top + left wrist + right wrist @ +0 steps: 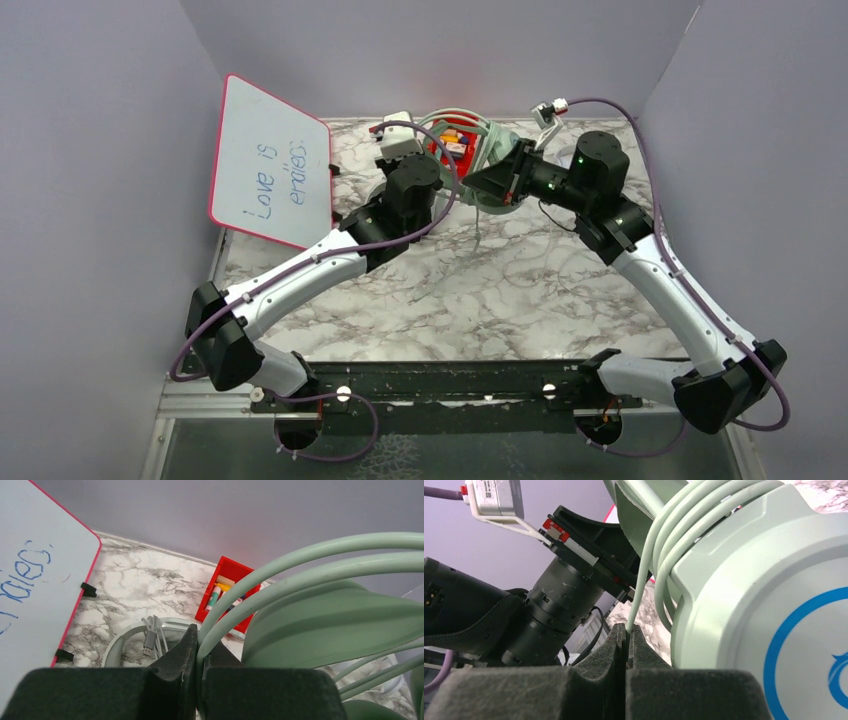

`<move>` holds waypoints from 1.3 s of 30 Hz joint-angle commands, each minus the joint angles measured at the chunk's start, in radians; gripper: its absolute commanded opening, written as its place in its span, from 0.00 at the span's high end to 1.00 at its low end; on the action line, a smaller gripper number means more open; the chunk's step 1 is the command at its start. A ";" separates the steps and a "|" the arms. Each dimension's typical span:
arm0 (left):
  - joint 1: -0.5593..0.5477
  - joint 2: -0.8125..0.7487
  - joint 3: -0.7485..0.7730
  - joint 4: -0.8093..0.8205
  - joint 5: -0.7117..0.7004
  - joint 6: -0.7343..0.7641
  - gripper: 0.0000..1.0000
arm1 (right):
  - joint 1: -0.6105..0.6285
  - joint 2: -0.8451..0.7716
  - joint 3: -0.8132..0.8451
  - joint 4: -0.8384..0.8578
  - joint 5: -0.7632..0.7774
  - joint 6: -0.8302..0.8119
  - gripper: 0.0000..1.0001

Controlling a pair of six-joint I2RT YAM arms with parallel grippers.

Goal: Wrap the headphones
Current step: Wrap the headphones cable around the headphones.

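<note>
Both arms reach to the far middle of the marble table (480, 290), where the mint-green headset (734, 595) is held up between them, just in front of a red box (239, 568) against the back wall. The left gripper (197, 645) has its fingers pressed together on pale green strands of the cable (659, 540), which arc up and away to the right over the broad green headband. The right gripper (627, 632) is likewise pinched tight, on a single thin run of the same cable that rises from its tips. Several turns of that cable lie packed side by side in the groove beside the ear cup, whose outer face carries a blue ring mark. From the right wrist view the black body of the left arm (554, 600) sits close behind the headset. The red box holds a few markers (214, 596). Below and left of it on the marble lies the grey-white headset (117, 642), with a bundle of grey cable and a USB plug (149, 641) resting inside its loop. A pink-edged whiteboard (270, 170) with blue handwriting leans against the left wall.
</note>
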 commanded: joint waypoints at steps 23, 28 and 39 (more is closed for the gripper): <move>-0.013 -0.053 0.171 0.071 0.064 -0.349 1.00 | 0.025 -0.074 -0.077 -0.080 0.138 -0.130 0.73; -0.013 -0.060 0.209 0.066 0.081 -0.328 1.00 | 0.025 -0.113 -0.127 -0.024 0.103 -0.135 0.59; -0.013 -0.076 0.267 -0.002 0.099 -0.303 1.00 | 0.023 -0.305 -0.491 0.318 -0.028 -0.405 0.13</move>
